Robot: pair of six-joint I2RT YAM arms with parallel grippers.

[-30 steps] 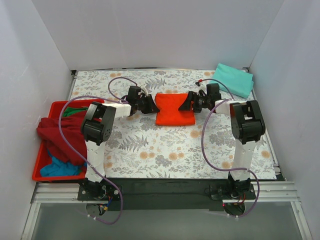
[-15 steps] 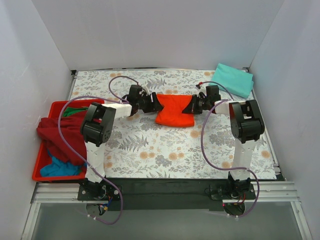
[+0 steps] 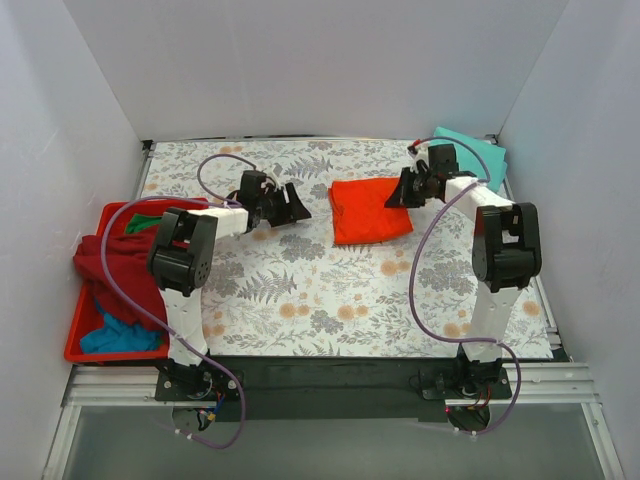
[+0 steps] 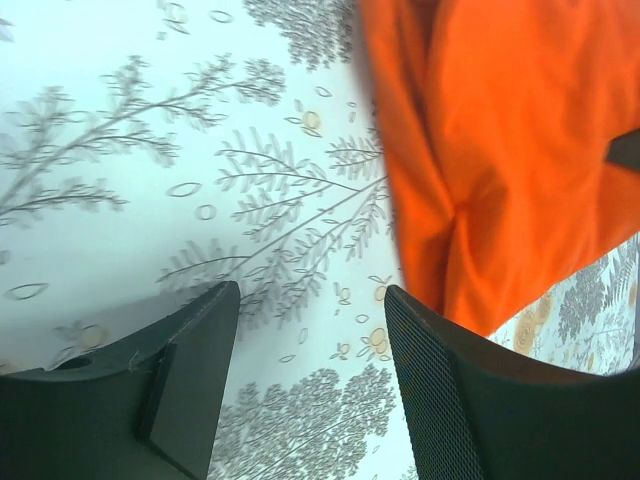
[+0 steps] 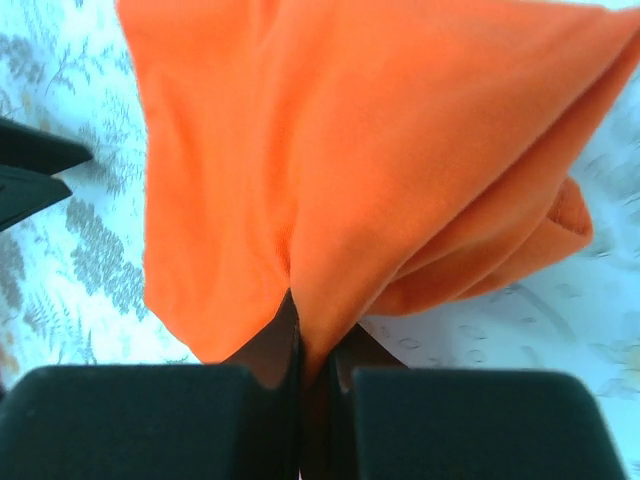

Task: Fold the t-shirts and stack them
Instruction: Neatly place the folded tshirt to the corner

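The folded orange-red t-shirt (image 3: 368, 209) lies on the floral table right of centre, its right edge pinched and lifted. My right gripper (image 3: 403, 190) is shut on that edge; in the right wrist view the cloth (image 5: 360, 170) bunches up from between the closed fingers (image 5: 318, 345). My left gripper (image 3: 297, 203) stands open a short way left of the shirt, holding nothing; its wrist view has the orange-red t-shirt (image 4: 500, 150) at the upper right beyond the spread fingers (image 4: 312, 330). A folded mint-teal t-shirt (image 3: 478, 152) lies at the back right corner, partly behind the right arm.
A red tray (image 3: 82, 335) at the left edge holds a heap of maroon (image 3: 115, 275), green (image 3: 150, 222) and blue (image 3: 118, 335) t-shirts, the maroon one spilling over its rim. White walls close in the table on three sides.
The left gripper opened, let go of the orange-red shirt and drew back left. The right gripper shut on the shirt's right edge and dragged it right and toward the back.
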